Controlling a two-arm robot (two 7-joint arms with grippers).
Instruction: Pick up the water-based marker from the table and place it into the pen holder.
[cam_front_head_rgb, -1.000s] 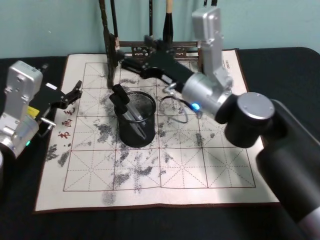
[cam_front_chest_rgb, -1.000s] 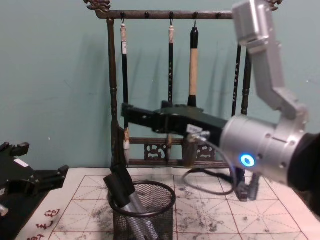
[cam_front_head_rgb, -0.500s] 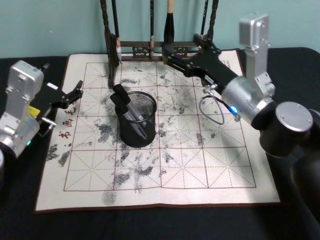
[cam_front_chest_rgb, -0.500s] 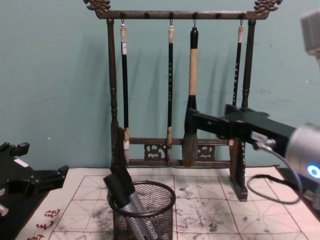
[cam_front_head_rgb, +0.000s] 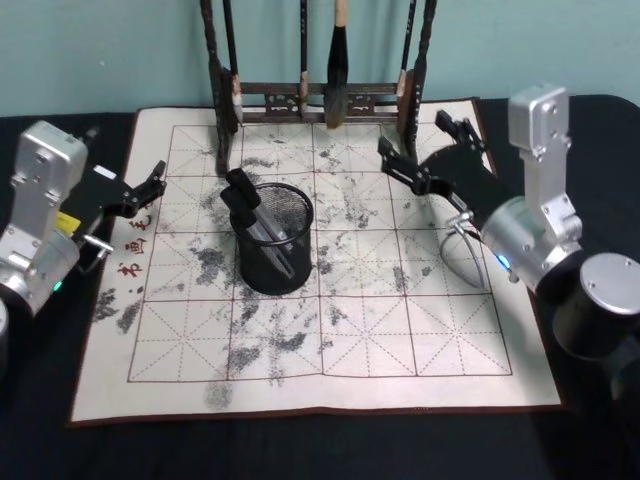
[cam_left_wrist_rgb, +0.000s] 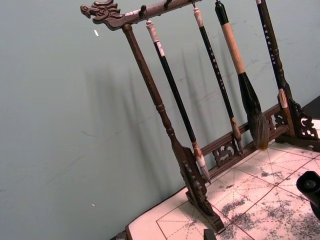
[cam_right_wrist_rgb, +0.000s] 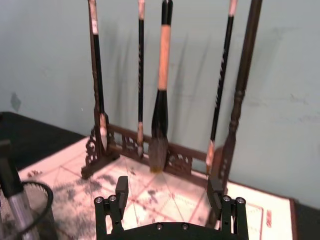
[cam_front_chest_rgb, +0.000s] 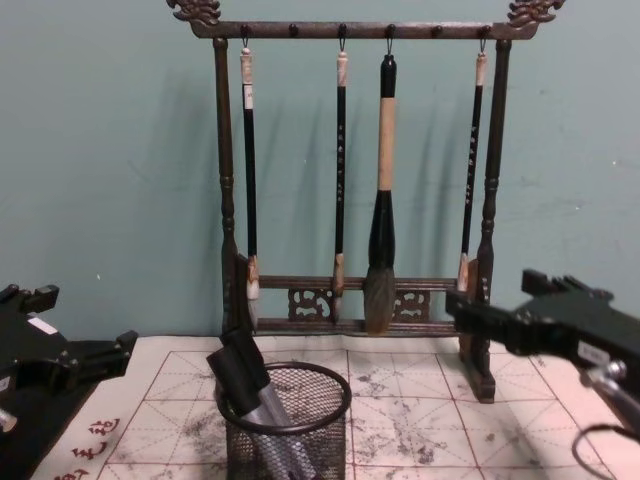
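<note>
Two grey-barrelled, black-capped water-based markers (cam_front_head_rgb: 250, 208) stood tilted inside the small round black wire-mesh pen holder (cam_front_head_rgb: 273, 240) on the whitish red-gridded calligraphy mat (cam_front_head_rgb: 330, 330), caps above the rim, so placement was judged complete. The right gripper (cam_front_head_rgb: 425, 150), jaws apart and empty, had withdrawn from above the holder to the right, near the tall brown wooden brush rack (cam_front_chest_rgb: 360, 180), where a careless swing could strike the rack. The left gripper (cam_front_head_rgb: 150, 185) remained parked at the mat's left edge, jaws wide apart.
</note>
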